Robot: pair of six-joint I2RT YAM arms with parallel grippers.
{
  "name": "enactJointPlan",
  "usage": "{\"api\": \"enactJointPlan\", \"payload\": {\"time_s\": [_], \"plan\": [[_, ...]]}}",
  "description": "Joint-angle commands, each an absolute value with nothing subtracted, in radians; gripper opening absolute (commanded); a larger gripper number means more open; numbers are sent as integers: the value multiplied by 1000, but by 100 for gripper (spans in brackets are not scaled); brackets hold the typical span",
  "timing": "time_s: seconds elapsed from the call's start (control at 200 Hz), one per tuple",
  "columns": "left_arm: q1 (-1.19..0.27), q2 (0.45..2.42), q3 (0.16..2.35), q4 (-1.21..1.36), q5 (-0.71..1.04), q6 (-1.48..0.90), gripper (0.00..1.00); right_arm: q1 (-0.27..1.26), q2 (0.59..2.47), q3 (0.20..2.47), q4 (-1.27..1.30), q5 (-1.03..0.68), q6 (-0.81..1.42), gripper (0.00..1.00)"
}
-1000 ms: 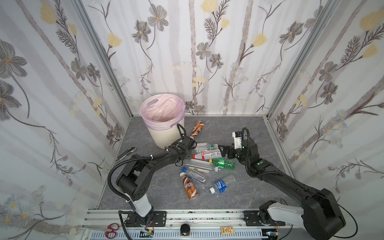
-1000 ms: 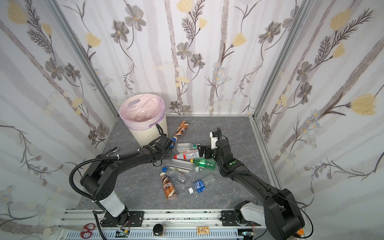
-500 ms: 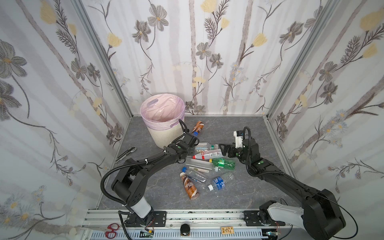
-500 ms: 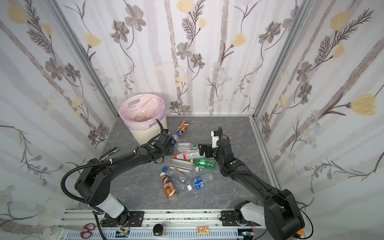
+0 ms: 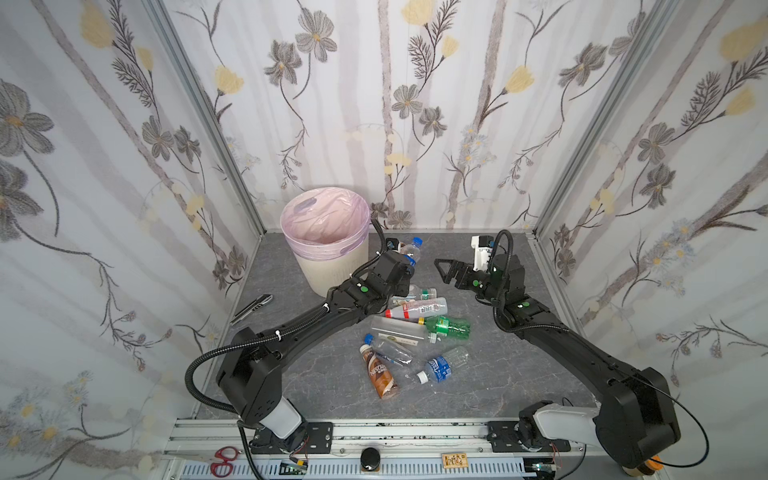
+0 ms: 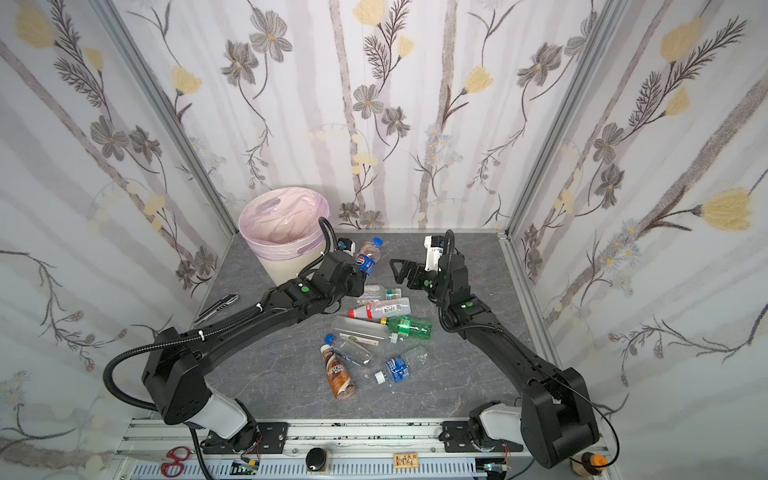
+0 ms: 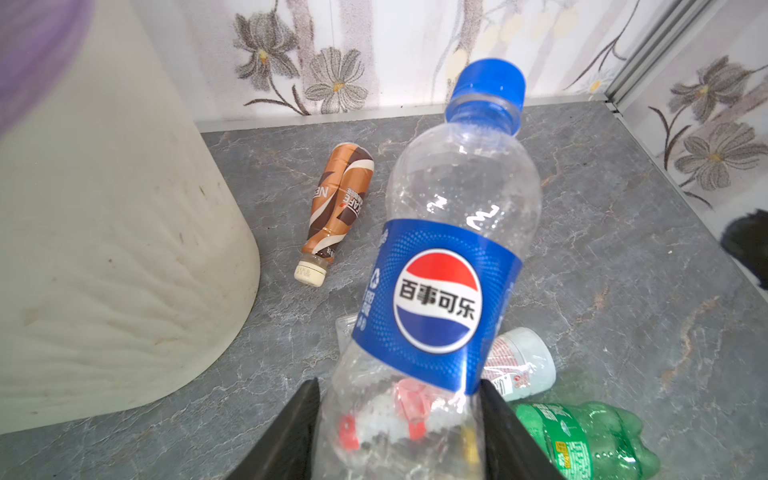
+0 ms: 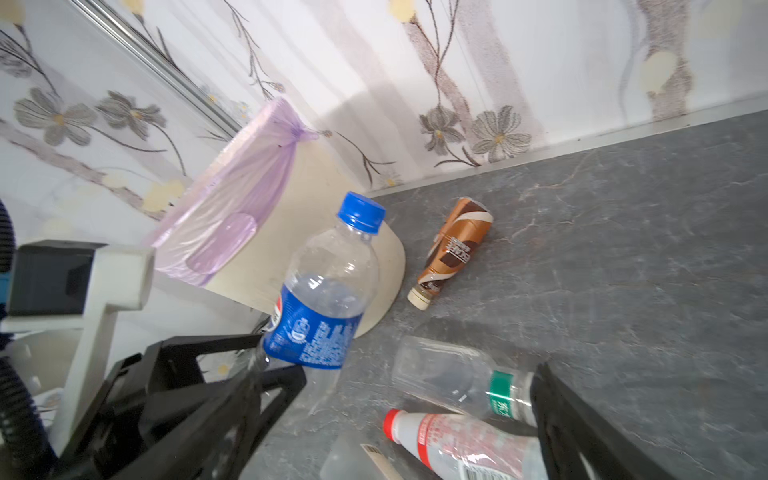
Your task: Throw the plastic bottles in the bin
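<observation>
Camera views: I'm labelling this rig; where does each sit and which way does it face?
Both top views: high over the front rail, looking down on the whole table; both arms show.
Left wrist: behind the left gripper, facing the back wall; its fingers clamp the Pepsi bottle.
Right wrist: behind the open right gripper, facing the bin; its fingers show.
Wrist views share bin, Pepsi bottle, brown bottle.

Grey marbled counter (image 5: 490,386). The bin (image 5: 324,270) stands back-left, w/ a brown coffee bottle (image 7: 338,195) lying just beside its base. Mid-counter there's a loose cluster, all on their sides: green-label clear bottle (image 5: 419,293), red-cap bottle (image 5: 419,309) touching it, green bottle (image 5: 449,326), long clear bottle (image 5: 395,330), blue-cap clear bottle (image 5: 386,353) up against a 2nd brown coffee bottle (image 5: 380,376), and a blue-label bottle (image 5: 440,368) nr the front. A dark-and-silver tool (image 5: 251,308) lies alone by the left edge.
</observation>
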State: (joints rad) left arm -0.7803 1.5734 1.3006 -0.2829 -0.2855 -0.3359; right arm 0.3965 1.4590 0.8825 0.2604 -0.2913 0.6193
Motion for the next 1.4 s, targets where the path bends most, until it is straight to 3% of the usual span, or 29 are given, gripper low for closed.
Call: {"api": "enactJointPlan", "payload": {"time_s": [0.0, 0.38, 0.934, 1.214, 1.394], "plan": [[-795, 1565, 1343, -238, -296, -310, 56, 393, 1501, 925, 381, -374, 746, 100], [-818, 1532, 1316, -174, -253, -302, 56, 399, 1629, 1002, 541, -465, 909, 98], [-820, 1526, 1312, -137, -221, -308, 59, 428, 1730, 1063, 622, -474, 979, 69], [-819, 1530, 1306, -139, -239, -304, 71, 427, 1745, 1071, 626, -463, 984, 49], [-815, 1505, 1301, -141, -266, -299, 96, 414, 1745, 1107, 580, -441, 947, 49]]}}
